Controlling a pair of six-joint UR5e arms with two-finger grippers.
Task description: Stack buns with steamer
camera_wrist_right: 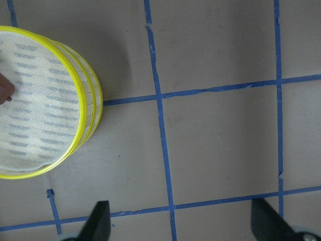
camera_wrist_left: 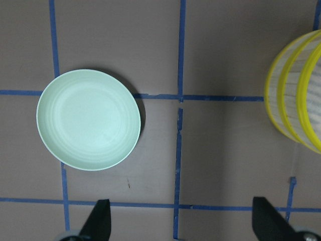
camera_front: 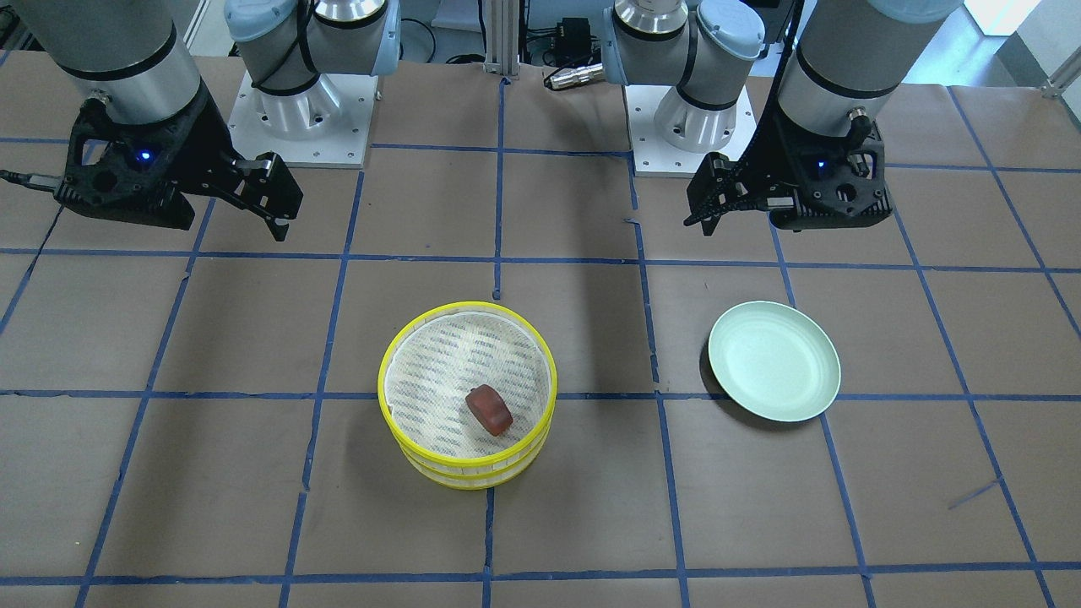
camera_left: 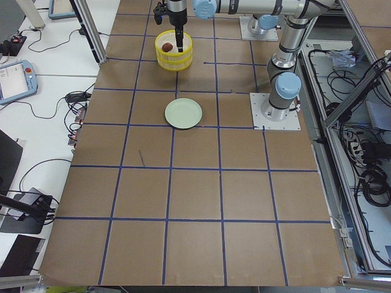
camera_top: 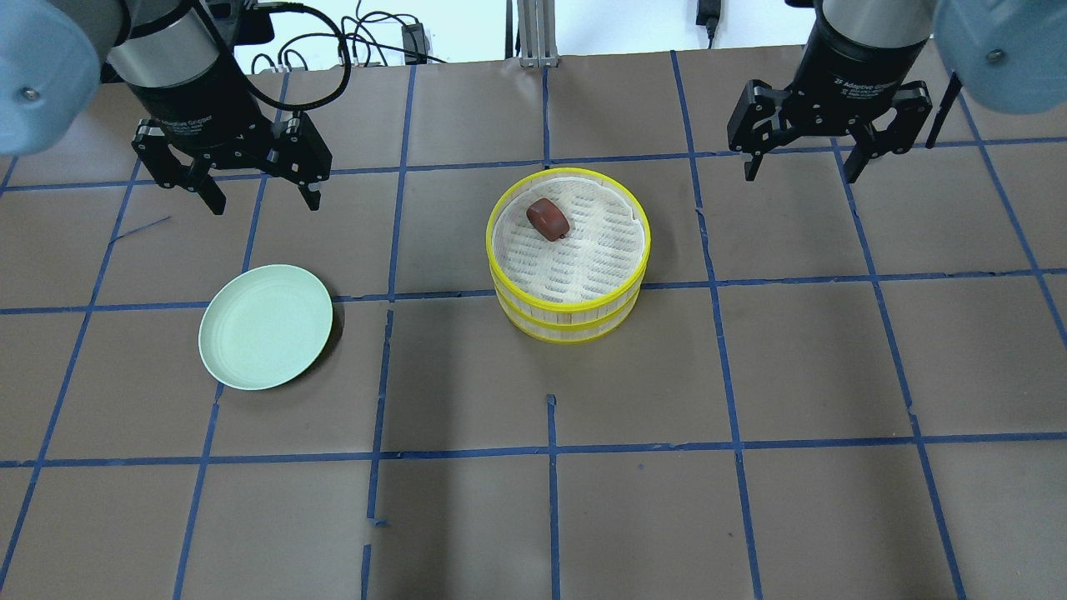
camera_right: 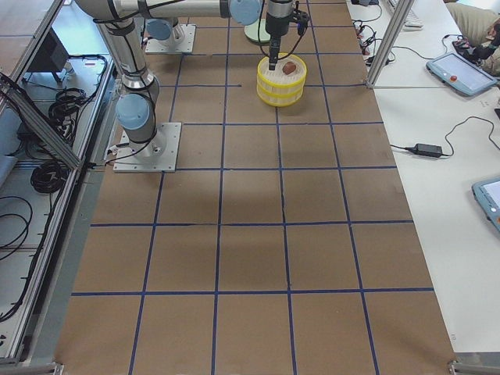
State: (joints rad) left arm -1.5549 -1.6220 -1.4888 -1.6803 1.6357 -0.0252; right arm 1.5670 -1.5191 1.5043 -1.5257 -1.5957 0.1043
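The two yellow-rimmed steamer trays (camera_top: pixel 567 318) stand stacked one on the other at the table's middle, also seen in the front view (camera_front: pixel 473 475). The dark red-brown bun (camera_top: pixel 548 219) lies on the top tray's white liner, near its far edge (camera_front: pixel 488 409). The white bun is hidden. My left gripper (camera_top: pixel 267 202) is open and empty, above the table beyond the plate. My right gripper (camera_top: pixel 802 173) is open and empty, to the right of the stack and apart from it. The stack's edge shows in the left wrist view (camera_wrist_left: pixel 281 100) and the right wrist view (camera_wrist_right: pixel 95 95).
An empty pale green plate (camera_top: pixel 265 327) lies on the table to the left of the stack, below my left gripper (camera_wrist_left: pixel 89 119). Brown paper with blue tape lines covers the table (camera_top: pixel 750 375). The arm bases stand at the table's near side.
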